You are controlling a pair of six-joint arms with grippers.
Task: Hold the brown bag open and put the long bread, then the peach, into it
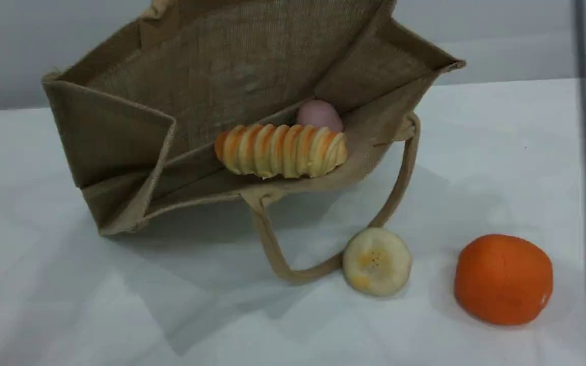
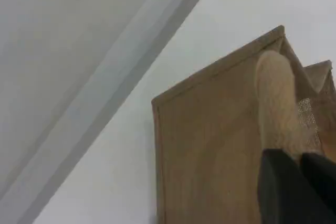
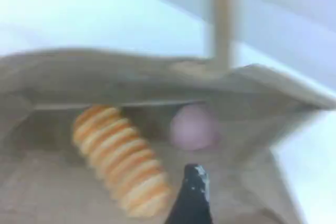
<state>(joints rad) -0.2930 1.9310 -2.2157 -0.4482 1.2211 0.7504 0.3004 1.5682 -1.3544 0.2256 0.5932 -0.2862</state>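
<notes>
Bag: brown bag (image 1: 232,66) tilted on the table (image 1: 69,305), mouth gaping toward the scene camera.
Bread: long bread (image 1: 281,151) inside, on the lower wall.
Peach: peach (image 1: 318,115) inside, at 1 o'clock of the bread.
Left gripper: left gripper (image 2: 302,182) pinching the bag's upper handle (image 2: 275,103).
Right gripper: right gripper (image 3: 193,198) clear of the bag mouth; one fingertip visible, spread or closed cannot be told.
Strays: banana slice (image 1: 377,261) touching the lower handle (image 1: 272,249); orange fruit (image 1: 502,278) at its 3 o'clock.

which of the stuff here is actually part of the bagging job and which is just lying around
Part of the job:
- brown bag
- long bread, already inside the bag
- peach, inside the bag behind the bread

Just lying about, outside the bag:
- banana slice
- orange fruit
</notes>
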